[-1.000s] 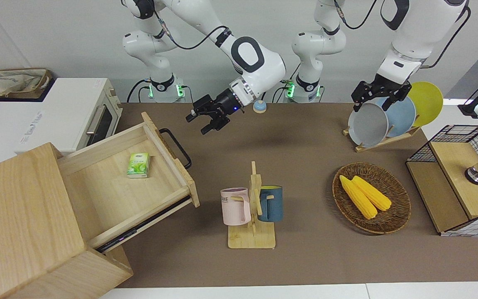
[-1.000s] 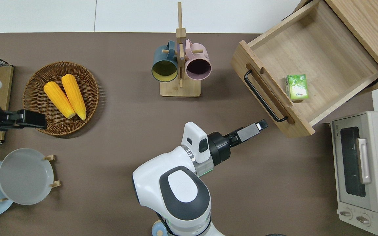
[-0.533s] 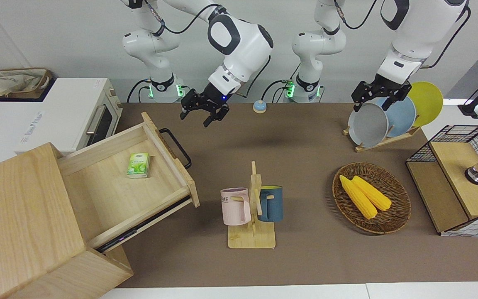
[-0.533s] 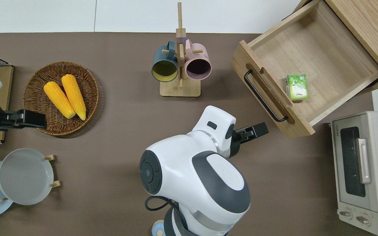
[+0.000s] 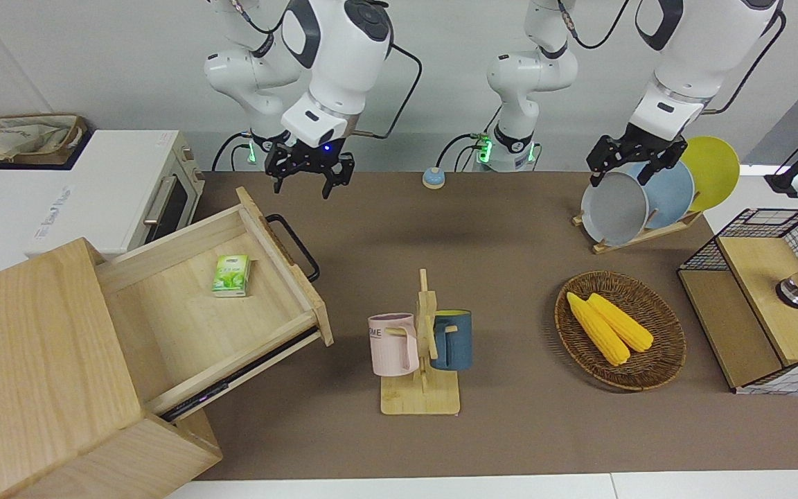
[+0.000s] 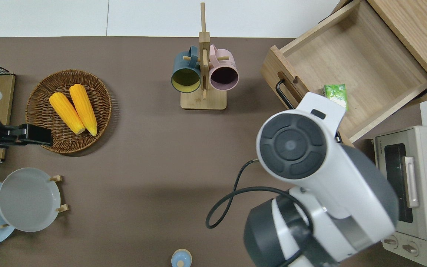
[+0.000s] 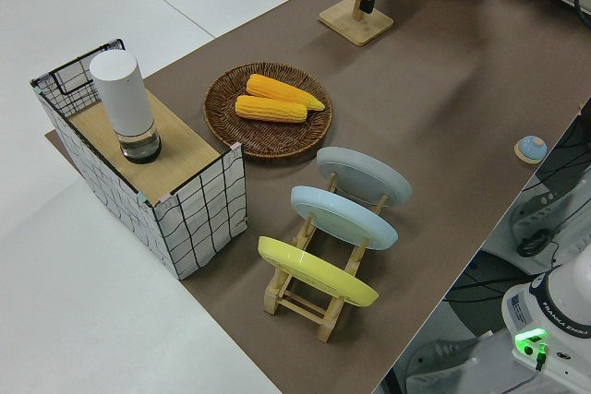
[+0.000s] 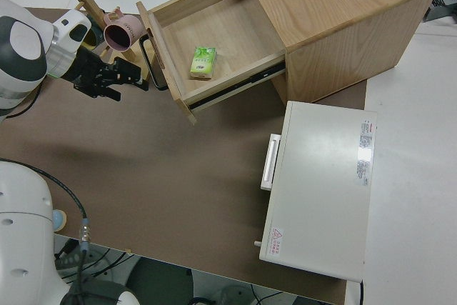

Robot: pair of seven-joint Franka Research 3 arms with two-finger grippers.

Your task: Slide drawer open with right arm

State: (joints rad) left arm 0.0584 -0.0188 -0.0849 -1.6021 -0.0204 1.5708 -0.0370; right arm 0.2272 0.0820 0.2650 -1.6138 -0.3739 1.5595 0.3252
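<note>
Front view has the drawer fully out, right gripper fingers spread, empty; dropping carelessly it might clip the handle.

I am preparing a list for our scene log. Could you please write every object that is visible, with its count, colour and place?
drawer: 1, light wood, pulled open from the cabinet at the right arm's end.
cabinet: 1, pale wood.
green packet: 1, inside the drawer.
toaster oven: 1, white, beside the cabinet, nearer to the robots.
mug stand: 1, wood, mid-table, with a pink mug and a blue mug.
basket: 1, brown wicker, holding two yellow corn cobs.
plate rack: 1, wood, with grey, blue and yellow plates.
wire-grid cabinet: 1, at the left arm's end.
blue button: 1, nearest the robots.
right gripper: black, open, raised near the drawer handle.
left gripper: parked.
</note>
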